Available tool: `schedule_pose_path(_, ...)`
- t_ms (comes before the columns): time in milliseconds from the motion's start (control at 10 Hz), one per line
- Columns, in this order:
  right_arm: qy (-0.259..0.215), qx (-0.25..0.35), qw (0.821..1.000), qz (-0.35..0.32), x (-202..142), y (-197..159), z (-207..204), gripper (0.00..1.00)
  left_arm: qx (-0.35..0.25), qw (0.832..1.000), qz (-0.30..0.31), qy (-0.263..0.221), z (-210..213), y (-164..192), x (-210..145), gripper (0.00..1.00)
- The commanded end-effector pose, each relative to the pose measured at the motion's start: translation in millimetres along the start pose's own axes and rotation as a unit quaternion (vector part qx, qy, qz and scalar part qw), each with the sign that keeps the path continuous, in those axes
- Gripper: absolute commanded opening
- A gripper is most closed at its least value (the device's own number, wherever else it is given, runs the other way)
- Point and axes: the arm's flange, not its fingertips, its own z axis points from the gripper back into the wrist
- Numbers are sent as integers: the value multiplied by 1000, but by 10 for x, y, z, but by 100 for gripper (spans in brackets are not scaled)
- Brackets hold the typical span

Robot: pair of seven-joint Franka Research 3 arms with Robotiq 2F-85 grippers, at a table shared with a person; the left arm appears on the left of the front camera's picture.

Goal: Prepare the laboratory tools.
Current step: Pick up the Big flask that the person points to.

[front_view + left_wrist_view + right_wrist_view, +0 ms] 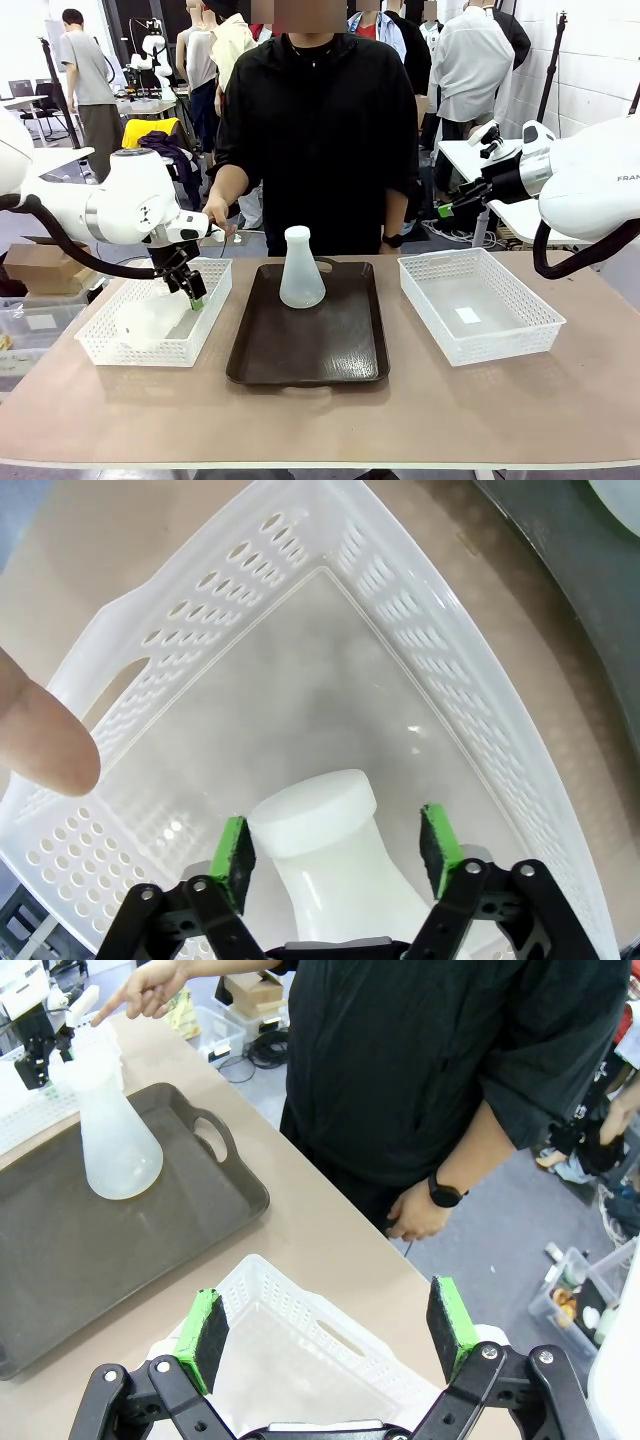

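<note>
One translucent white flask (302, 270) stands upright on the dark tray (300, 355), also visible in the right wrist view (115, 1130). A second flask (150, 318) lies on its side in the left white basket (100, 345). My left gripper (193, 295) reaches down into that basket. In the left wrist view its green pads (235, 852) straddle the neck of the lying flask (320, 880), the left pad close to the neck and a gap at the right pad. My right gripper (325, 1325) hangs open and empty over the right basket's far rim (300, 1310).
The person stands at the far side, one hand (218, 215) pointing at the left basket, its fingertip (40, 730) near the rim. The right basket (480, 300) holds just a small label. Bare table lies along the front edge.
</note>
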Motion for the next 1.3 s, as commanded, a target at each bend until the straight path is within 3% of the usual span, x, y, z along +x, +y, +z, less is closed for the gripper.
schedule_pose_path(0,6,3,1000,6,9,-23,5,100,-5,1000,9,1,12,31,50,42)
schedule_pose_path(200,6,3,1000,6,9,-23,5,100,-5,1000,11,1,9,29,50,2)
schedule_pose_path(1000,6,3,1000,6,9,-23,5,100,-35,999,22,-1,1,42,6,0)
schedule_pose_path(1200,6,3,1000,6,9,-23,5,100,-26,999,34,19,63,17,-39,0)
